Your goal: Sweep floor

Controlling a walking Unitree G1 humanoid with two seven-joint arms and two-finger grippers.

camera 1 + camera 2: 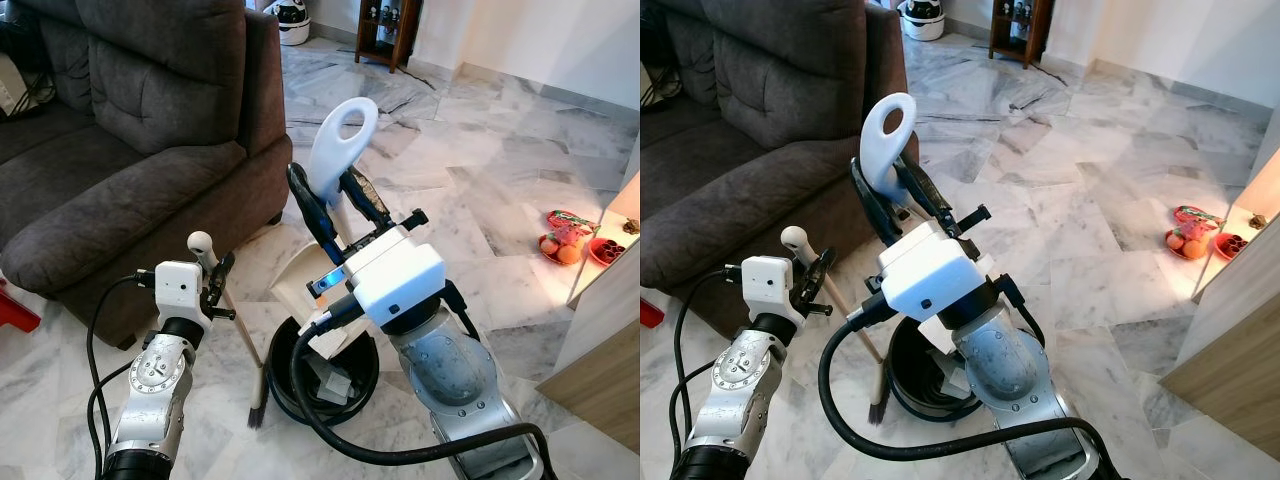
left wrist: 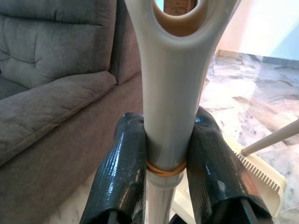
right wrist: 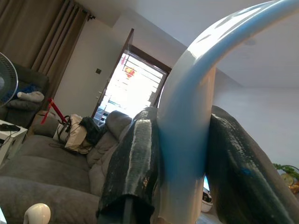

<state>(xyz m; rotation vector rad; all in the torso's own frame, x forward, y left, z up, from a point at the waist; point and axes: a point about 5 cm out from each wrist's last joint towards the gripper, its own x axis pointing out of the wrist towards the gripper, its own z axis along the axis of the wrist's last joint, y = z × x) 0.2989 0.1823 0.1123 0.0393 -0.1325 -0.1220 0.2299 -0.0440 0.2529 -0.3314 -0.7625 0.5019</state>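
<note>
My left gripper (image 1: 215,283) is shut on the top of a broom (image 1: 238,335), just below its pale looped end cap (image 2: 170,70). The dark bristles (image 1: 257,410) rest on the marble floor beside a black bin (image 1: 283,385). My right gripper (image 1: 325,185) is shut on the white-blue loop handle (image 1: 340,140) of a long-handled dustpan. Its cream pan (image 1: 290,280) hangs tilted above the bin, and its comb teeth (image 2: 261,175) show in the left wrist view. Crumpled paper (image 1: 335,385) lies inside the bin. The black fingers (image 3: 135,158) press both sides of the handle.
A grey sofa (image 1: 150,130) stands close on the left. Plates of fruit (image 1: 565,242) sit on the floor at the right, next to a wooden cabinet (image 1: 610,330). A dark shelf unit (image 1: 385,30) and a white appliance (image 1: 292,20) stand far back. Open marble floor lies ahead on the right.
</note>
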